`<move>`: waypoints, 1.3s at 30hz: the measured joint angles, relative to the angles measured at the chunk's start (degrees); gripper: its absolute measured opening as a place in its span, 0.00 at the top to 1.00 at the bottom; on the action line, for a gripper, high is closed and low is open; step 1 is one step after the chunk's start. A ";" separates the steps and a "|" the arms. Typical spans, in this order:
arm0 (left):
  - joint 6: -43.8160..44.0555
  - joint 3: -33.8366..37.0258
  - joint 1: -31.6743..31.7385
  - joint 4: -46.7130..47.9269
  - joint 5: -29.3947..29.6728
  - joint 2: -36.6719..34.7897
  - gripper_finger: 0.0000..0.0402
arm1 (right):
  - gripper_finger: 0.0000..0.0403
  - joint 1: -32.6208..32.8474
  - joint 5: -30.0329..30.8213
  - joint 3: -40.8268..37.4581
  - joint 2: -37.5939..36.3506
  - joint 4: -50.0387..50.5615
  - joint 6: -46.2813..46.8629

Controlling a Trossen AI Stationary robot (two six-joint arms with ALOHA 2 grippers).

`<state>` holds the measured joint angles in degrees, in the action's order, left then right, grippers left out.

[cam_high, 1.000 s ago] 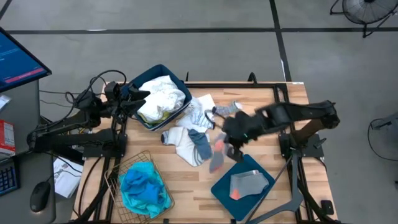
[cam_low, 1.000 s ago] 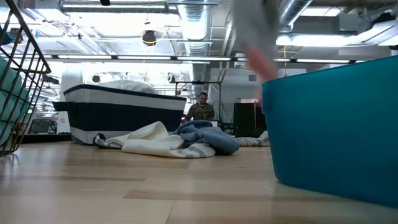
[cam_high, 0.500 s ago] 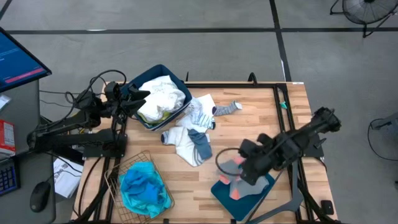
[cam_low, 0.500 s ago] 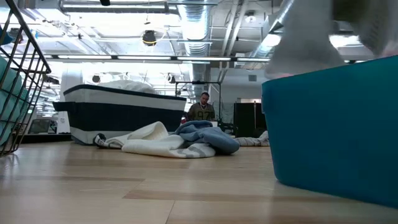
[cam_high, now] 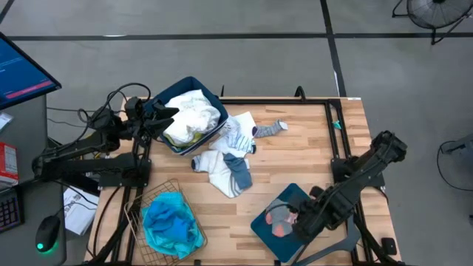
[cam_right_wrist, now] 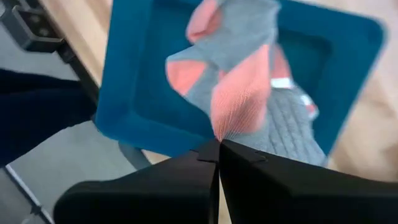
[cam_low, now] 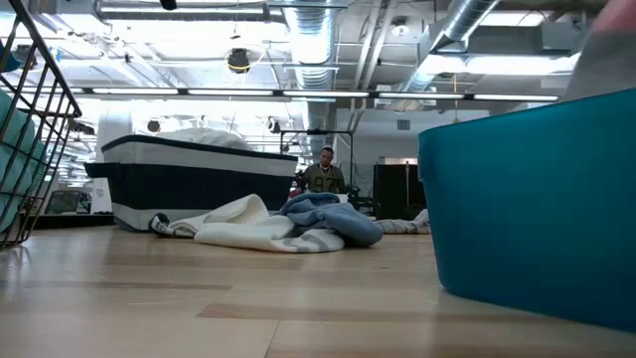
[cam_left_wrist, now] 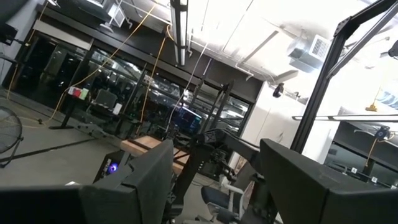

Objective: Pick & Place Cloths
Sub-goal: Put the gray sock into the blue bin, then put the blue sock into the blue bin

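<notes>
My right gripper (cam_high: 290, 219) hangs over the teal bin (cam_high: 260, 227) at the table's near right and is shut on a grey sock with orange bands (cam_right_wrist: 239, 68). Another grey sock (cam_right_wrist: 292, 127) lies on the bin's floor under it. White and blue socks (cam_high: 228, 168) lie heaped mid-table, with a striped sock (cam_high: 270, 128) beyond them. White cloths (cam_high: 191, 114) fill the dark blue bin (cam_high: 208, 89). The turquoise garment (cam_high: 170, 223) sits in the wire basket (cam_high: 139, 201). My left gripper (cam_left_wrist: 214, 186) is open, parked beside the dark blue bin. My right gripper pinches the sock's orange band (cam_right_wrist: 229, 124) between its two fingertips (cam_right_wrist: 249, 160), coming from above and pointing down. The sock hangs below the fingers, inside the teal bin's outline. I cannot tell whether its lower end touches the sock lying there.
Bare wood lies between the sock heap and the teal bin (cam_low: 527, 209). A black frame (cam_high: 336, 140) runs along the table's right side. In the low view a person (cam_low: 322, 171) sits far behind the table. A monitor (cam_high: 18, 70) and mouse (cam_high: 46, 235) sit off the table's left.
My right gripper has carried the orange-banded sock from the middle of the table toward the near right corner, over the teal bin, and lowered it. It has stayed shut on the sock, which has swung below it along the way.
</notes>
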<state>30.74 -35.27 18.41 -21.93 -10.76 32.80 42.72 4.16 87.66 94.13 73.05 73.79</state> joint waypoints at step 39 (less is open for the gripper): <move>1.68 0.00 0.01 -0.03 -0.02 0.26 0.44 | 0.39 -9.94 -2.67 -4.92 -0.15 -11.66 -25.27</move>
<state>32.42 -35.27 18.42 -21.96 -10.79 33.06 32.79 1.50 82.74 93.97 61.39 48.52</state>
